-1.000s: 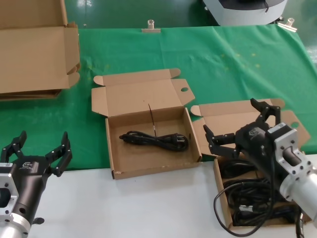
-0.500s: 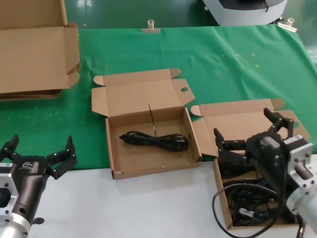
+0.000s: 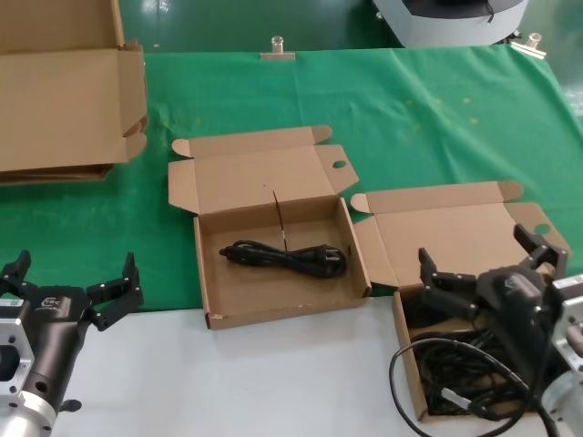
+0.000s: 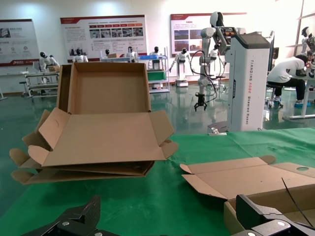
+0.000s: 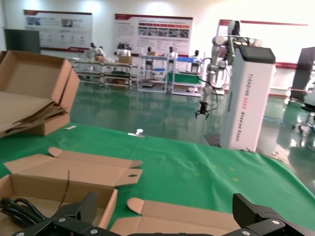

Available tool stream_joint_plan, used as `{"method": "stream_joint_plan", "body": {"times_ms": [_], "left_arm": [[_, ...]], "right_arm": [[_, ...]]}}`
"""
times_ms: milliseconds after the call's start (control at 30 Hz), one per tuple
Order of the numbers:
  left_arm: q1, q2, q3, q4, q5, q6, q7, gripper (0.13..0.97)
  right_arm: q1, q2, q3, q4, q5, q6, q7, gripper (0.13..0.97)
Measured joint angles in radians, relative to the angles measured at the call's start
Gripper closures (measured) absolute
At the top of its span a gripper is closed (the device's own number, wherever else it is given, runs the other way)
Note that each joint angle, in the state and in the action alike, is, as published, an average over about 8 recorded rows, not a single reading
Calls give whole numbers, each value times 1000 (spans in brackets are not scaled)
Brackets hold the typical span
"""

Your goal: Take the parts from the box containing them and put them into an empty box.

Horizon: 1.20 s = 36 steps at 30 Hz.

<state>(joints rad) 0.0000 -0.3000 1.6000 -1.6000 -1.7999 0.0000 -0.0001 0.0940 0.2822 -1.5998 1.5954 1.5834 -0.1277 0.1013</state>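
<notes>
right jaws (image 3: pixel 493 270) spread wide, empty | above cords (image 3: pixel 460 373)

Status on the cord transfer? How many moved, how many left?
Done: one coiled cord lies in the middle box.
In hand: nothing gripped; the right hand, fingers open, hangs over the right box.
Left: a tangle of cords in that box, count unclear; the loop over its front wall is the right arm's own cable.
The left hand is parked, open, at the near left.
</notes>
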Motion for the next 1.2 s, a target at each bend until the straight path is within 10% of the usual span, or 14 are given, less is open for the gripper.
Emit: {"method": "stream_joint_plan", "body": {"times_ms": [1200], "left_arm": [[0,0,0,0,0,0,0,132]], "right_arm": [[-80,15,0,4,184,108,-86,129]]}}
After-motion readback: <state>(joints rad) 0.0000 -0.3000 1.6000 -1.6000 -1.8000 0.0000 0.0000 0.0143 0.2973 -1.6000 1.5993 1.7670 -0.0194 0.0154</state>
